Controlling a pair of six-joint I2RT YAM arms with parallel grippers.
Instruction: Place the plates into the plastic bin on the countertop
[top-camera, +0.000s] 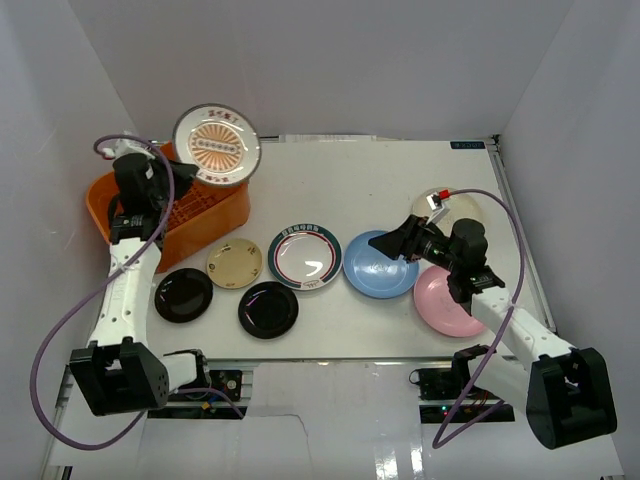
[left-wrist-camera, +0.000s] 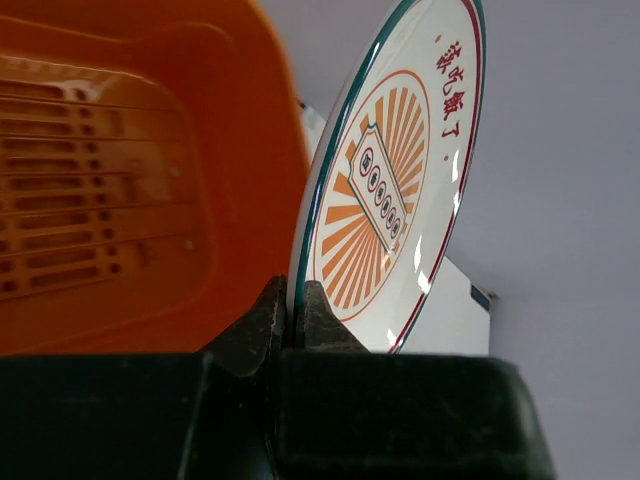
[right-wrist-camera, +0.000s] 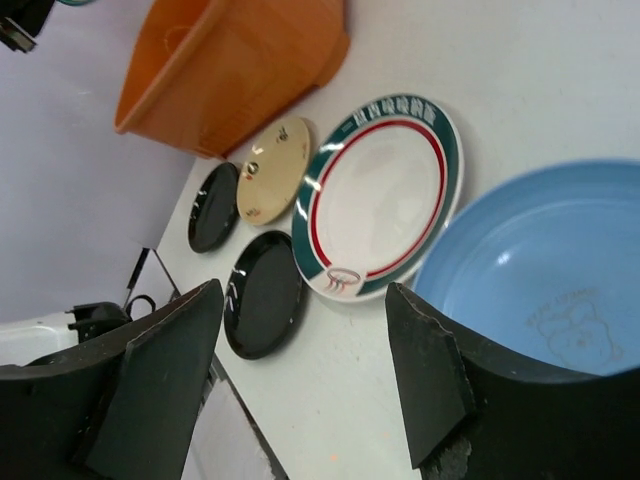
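Eight plates and one plastic bin (top-camera: 165, 222), which sits at the upper left. Seven plates lie flat on the countertop (top-camera: 380, 180): two black plates (top-camera: 183, 295) (top-camera: 268, 309), one tan (top-camera: 234, 263), one green-rimmed (top-camera: 305, 256), one light blue plate (top-camera: 380, 270), one pink (top-camera: 448, 302) and one cream (top-camera: 462, 208). The orange-patterned plate (top-camera: 216, 146) is held in the air over the bin's far corner, its face toward the overhead camera and its rim clamped by the left gripper (left-wrist-camera: 290, 320). The right gripper (right-wrist-camera: 300, 370) hangs with jaws apart over the light blue plate.

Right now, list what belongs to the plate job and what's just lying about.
Job: orange plastic bin; orange-patterned white plate; tan plate; green-rimmed white plate; light blue plate; pink plate; cream plate; two black plates.
Lying about: purple cables; small label on far edge.
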